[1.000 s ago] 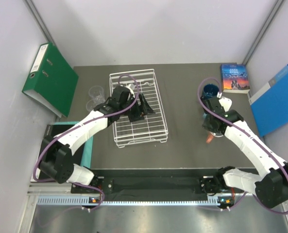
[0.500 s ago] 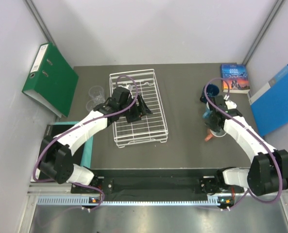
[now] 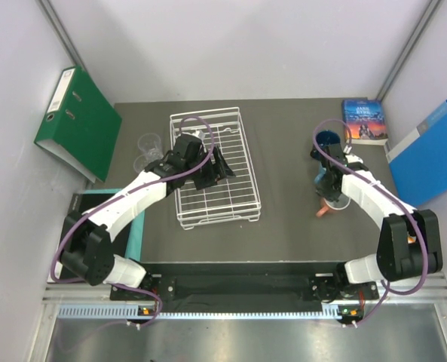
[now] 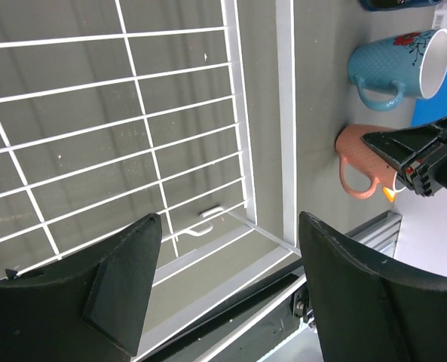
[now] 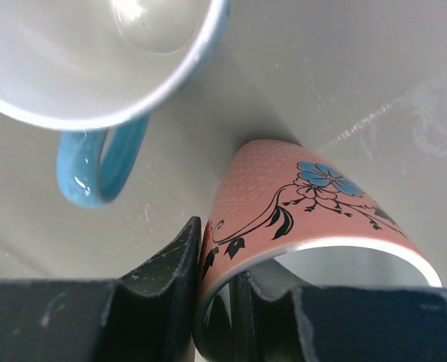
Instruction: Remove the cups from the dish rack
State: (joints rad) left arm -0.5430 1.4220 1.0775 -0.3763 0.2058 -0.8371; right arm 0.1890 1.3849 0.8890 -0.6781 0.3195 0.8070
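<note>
The white wire dish rack [image 3: 242,192] lies left of centre, and its grid [image 4: 133,128] shows only bare wire under my left gripper [image 4: 229,222], which hangs open over its right half. Two clear glasses [image 3: 148,151] stand outside the rack on its left. My right gripper [image 5: 219,264] is shut on the rim of the orange mug [image 5: 298,204], one finger inside it and one outside. The orange mug [image 3: 326,211] sits close beside the light-blue mug [image 5: 95,60]. The dark-blue mug [image 3: 327,140] stands farther back.
A green binder [image 3: 76,121] leans at the far left. A book [image 3: 365,121] and a blue folder [image 3: 430,154] lie at the right. A teal-edged dark pad [image 3: 129,226] sits by the left arm. The arms' base rail [image 3: 238,286] runs along the near edge.
The right arm's forearm has swung a little inward while its gripper stays by the mugs, still holding the orange mug. The left arm has not moved.
</note>
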